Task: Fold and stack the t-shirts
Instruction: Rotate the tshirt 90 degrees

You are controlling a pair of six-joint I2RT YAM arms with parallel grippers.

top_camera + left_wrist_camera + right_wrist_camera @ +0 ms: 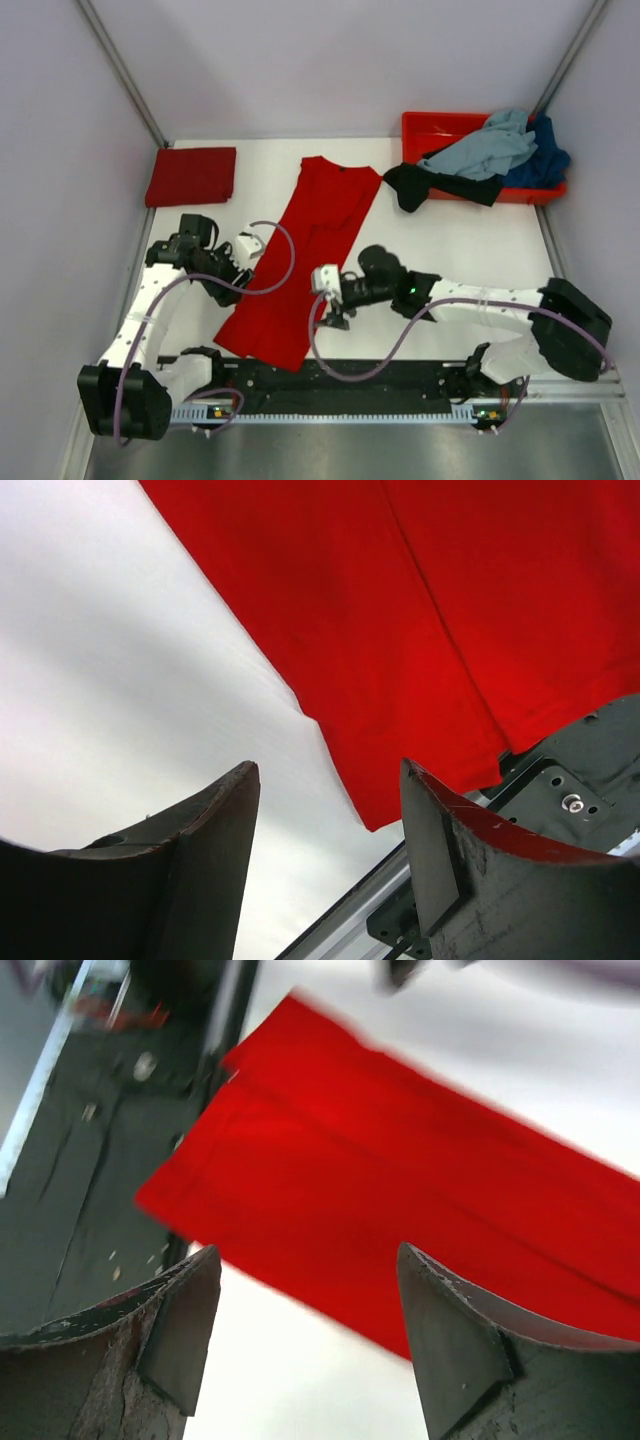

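Observation:
A bright red t-shirt (300, 265) lies folded lengthwise into a long strip on the white table, running from the back centre to the near edge. It also shows in the left wrist view (430, 630) and the right wrist view (400, 1220). A darker red t-shirt (191, 176) lies folded at the back left. Grey-blue (485, 148), black (425, 185) and dark blue (545, 160) t-shirts lie heaped in and over the tray. My left gripper (246, 248) is open and empty, just left of the strip. My right gripper (328, 296) is open and empty, just right of its lower part.
A red-orange plastic tray (425, 125) stands at the back right. A black base rail (340, 375) runs along the near edge, under the shirt's hem. Walls close in the table at the back and sides.

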